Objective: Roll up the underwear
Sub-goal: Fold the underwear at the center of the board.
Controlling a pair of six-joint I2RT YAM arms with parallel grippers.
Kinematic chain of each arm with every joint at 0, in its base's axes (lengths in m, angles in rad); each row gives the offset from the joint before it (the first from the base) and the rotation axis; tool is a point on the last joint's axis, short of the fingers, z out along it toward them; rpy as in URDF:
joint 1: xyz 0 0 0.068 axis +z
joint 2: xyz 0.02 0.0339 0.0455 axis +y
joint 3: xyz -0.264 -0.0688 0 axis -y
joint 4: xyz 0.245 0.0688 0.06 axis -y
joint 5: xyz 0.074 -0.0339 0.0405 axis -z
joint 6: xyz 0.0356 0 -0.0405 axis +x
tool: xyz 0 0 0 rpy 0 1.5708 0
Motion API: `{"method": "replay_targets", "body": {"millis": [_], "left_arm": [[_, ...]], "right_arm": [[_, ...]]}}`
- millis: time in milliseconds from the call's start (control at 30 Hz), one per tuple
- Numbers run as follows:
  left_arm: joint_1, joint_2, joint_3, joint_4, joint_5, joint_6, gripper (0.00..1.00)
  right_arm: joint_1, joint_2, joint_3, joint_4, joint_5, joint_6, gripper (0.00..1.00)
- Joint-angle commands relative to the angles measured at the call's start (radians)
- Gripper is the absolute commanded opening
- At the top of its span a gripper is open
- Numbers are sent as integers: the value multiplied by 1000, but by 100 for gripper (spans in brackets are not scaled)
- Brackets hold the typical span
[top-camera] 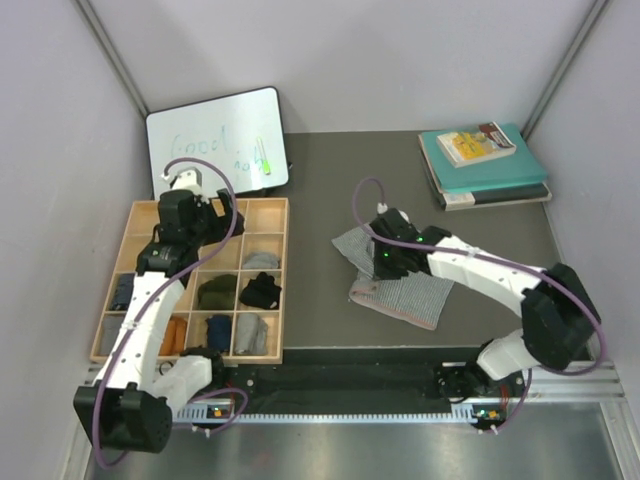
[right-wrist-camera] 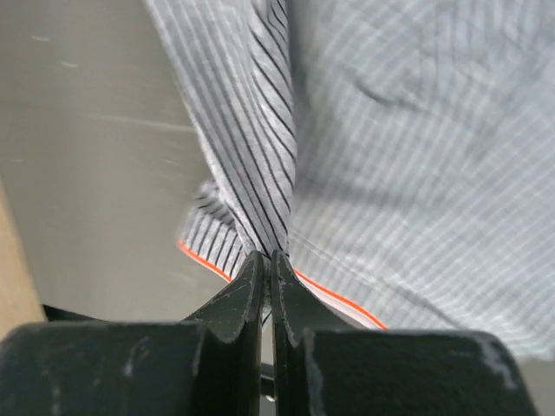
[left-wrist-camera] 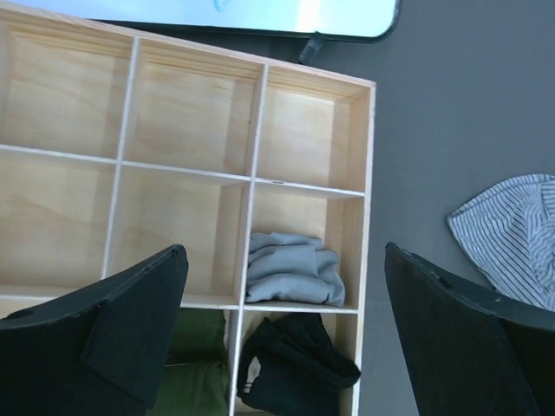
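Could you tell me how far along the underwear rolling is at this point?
Done: a light grey bundle and an olive green bundle already sit in the wooden tray. In hand: the right pincer is shut on a fold of the striped garment, which lies loose on the table. Left: rolling that piece and storing it; the left pincer hangs open and empty above the tray.
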Motion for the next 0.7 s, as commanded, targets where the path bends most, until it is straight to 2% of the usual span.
{"method": "replay_targets", "body": {"millis": [0,133,200,267,367,533,667], "left_arm": [[-47,27,8,58,70,-53,98],[-191,71,-2,127,47,-166,98],[-323,103,-17,185,2,-244,98],[-433,194,-22,277,5,-318,98],[-519,361,-5,386,24,-370,97],[-550,637,93,414,119,-398,83],[-566,742,87,554,211,-471,73]], "right_arm": [[-44,-179,-100,-97,97,61,0],[-82,-309,-182,-196,154,82,0],[-102,-346,-206,-210,157,88,0],[-111,-377,-238,-214,156,98,0],[-113,-389,-272,-205,151,108,0],[-113,-403,-312,-177,136,119,0],[-113,-408,-336,-147,116,122,0]]}}
